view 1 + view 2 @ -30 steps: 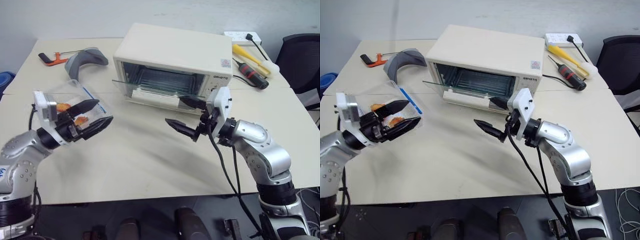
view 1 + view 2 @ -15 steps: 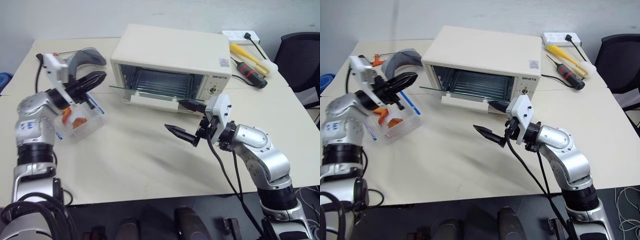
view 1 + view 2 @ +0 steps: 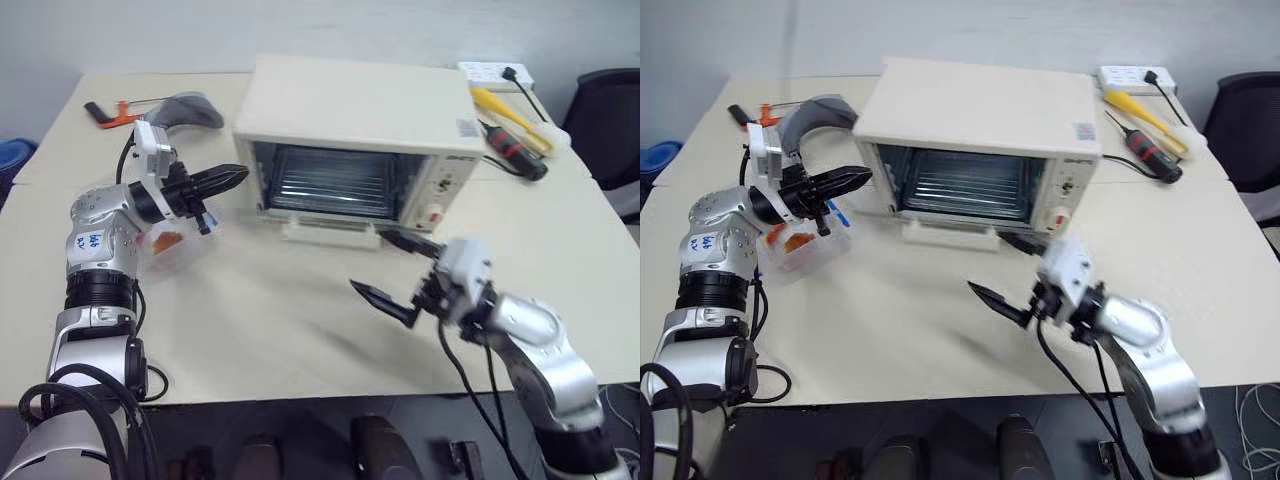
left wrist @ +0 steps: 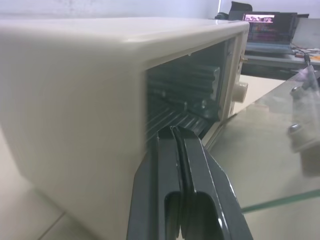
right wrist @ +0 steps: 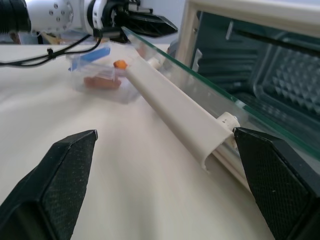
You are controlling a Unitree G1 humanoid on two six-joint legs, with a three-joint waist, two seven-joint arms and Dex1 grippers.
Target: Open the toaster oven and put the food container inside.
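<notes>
The left gripper no longer carries the food container; a second ago its fingers were spread around the box in the air, and they are now pressed fully together with nothing between them; the container rests on the table, so the carry is broken and the box must be taken up again before it can go inside.

The toaster oven is already open; its glass door is folded down flat in front, with the white bar handle along its front edge and the wire rack exposed; the opening step looks finished.

The closed left fingertips now point at the oven's left front corner, just beside the cavity mouth; the container lies lower and nearer the robot, under the left wrist rather than ahead of the fingertips, close to the gripper but apart from it.

The right gripper has drawn back toward the robot; its fingers are spread wide and hold nothing; it sits in front of the lowered door, and the container is well apart from it, across the table to the left.
</notes>
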